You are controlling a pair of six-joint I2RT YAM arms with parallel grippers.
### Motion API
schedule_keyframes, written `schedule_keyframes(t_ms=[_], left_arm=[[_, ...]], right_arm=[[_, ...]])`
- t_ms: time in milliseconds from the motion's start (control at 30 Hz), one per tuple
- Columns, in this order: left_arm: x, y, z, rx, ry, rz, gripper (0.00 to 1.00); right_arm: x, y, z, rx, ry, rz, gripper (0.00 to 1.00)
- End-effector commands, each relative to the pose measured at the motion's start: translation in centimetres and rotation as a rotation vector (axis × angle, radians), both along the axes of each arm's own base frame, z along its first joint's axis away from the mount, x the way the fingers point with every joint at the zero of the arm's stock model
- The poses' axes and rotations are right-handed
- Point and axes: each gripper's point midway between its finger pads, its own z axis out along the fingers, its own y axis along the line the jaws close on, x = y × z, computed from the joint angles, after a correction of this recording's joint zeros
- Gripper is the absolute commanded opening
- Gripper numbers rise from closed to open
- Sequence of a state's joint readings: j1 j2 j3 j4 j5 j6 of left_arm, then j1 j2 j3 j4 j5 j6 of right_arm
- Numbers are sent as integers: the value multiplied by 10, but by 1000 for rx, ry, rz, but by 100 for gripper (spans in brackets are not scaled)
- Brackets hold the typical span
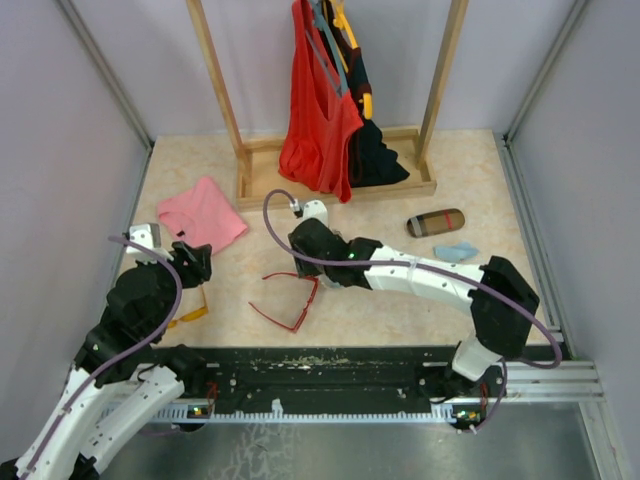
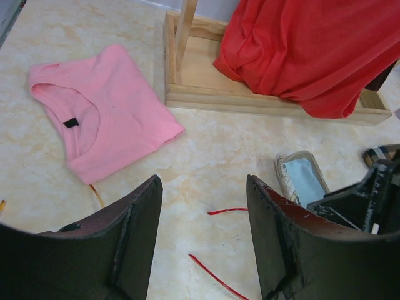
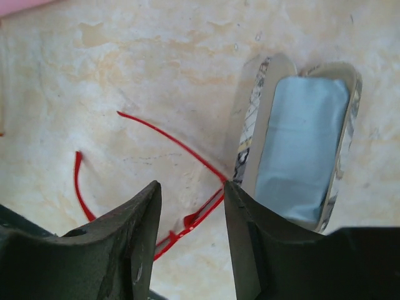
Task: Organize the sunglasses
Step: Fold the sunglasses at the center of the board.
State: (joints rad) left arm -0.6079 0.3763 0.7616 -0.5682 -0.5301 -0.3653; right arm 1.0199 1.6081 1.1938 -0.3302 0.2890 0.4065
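The sunglasses lie flat on the table with their thin red arms spread; the arms also show in the left wrist view. My right gripper hovers open well above the front frame; its right finger tip appears at the hinge and nothing is held. Beside it lies an open case with a light blue inside, also seen as the case from the left. In the top view my right arm hides this case. My left gripper is open and empty, left of the sunglasses.
A folded pink shirt lies at the left. At the back stands a wooden rack with a red garment. A shut brown case and a light blue cloth lie at the right. A yellow item sits by the left arm.
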Motion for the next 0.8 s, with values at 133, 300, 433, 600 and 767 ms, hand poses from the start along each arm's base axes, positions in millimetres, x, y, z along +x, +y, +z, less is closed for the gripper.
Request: schedule_keyframes(t_ms=[133,300,433,600,767], left_arm=[[3,0,-2,6,4,8,62],[4,-2,-2,7,5,1,63],[4,-3,-3,10,8,-4,63],[4,-3,-3,9,7,-5,62],[4,-4,-3,9,7,-10,63]], right_arm=[[-37,-19,15,151,84,-505,48],[-53,-14,-7,108,137,-571,48],[-60,-2,-32,67,180,-574,47],[-63,4,-53,35,207,-574,44],[-62,8,-61,31,213,-573,41]])
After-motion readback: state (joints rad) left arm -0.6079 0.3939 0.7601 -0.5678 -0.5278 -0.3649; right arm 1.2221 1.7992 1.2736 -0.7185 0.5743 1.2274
